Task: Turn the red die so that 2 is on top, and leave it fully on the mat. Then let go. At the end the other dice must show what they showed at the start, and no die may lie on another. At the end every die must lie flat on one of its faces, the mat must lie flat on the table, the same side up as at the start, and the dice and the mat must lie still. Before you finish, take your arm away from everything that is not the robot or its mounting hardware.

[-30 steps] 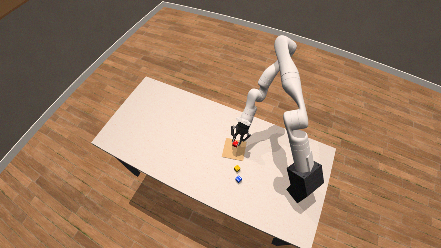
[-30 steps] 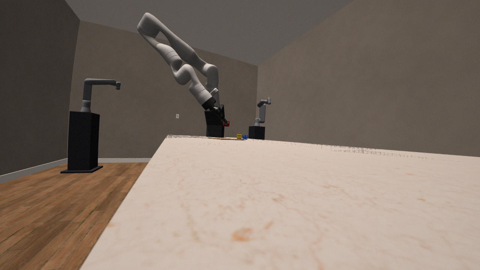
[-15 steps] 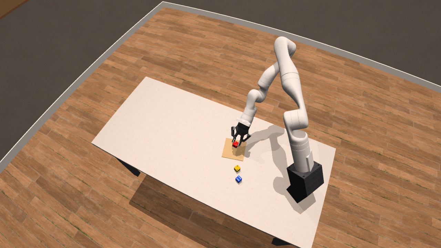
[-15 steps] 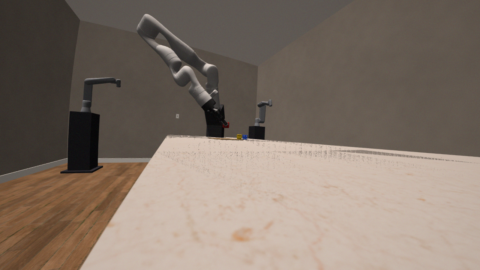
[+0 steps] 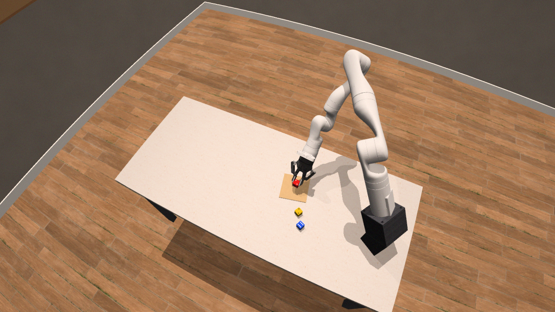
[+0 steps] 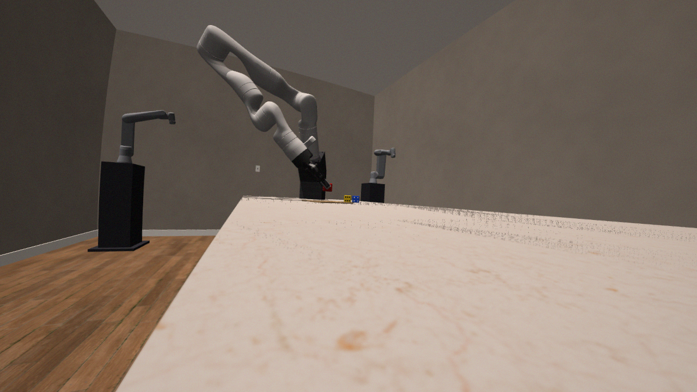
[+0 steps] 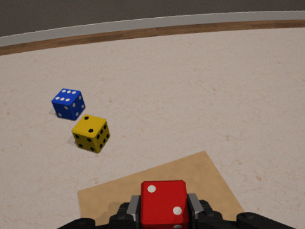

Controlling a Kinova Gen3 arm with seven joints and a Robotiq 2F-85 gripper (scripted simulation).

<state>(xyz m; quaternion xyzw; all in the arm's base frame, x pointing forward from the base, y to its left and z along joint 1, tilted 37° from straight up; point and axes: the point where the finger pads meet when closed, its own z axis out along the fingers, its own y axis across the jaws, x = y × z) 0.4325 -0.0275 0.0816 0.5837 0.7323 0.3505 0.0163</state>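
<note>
Three dice in my wrist view right now. My gripper [image 7: 164, 208] is clamped on the red die [image 7: 164, 205], one finger pad [image 7: 135, 208] on each side of it, low in the middle of the frame. The face turned toward the camera shows two white dots, and the face under it shows three. From the side view the red die [image 6: 328, 186] looks lifted a bit off the tabletop [image 6: 390, 292], hanging over the mat [image 7: 203, 174], which is that tan square lying flat under the gripper.

The other two sit off the mat on the left side of the wrist frame: the yellow die [image 7: 91, 132] with two black dots up, and the blue die [image 7: 68, 104] just past it, top looks like six white dots. They're near each other but not touching, both flat.

In the top view the arm [image 5: 358, 96] bends down to the middle of the frame.
</note>
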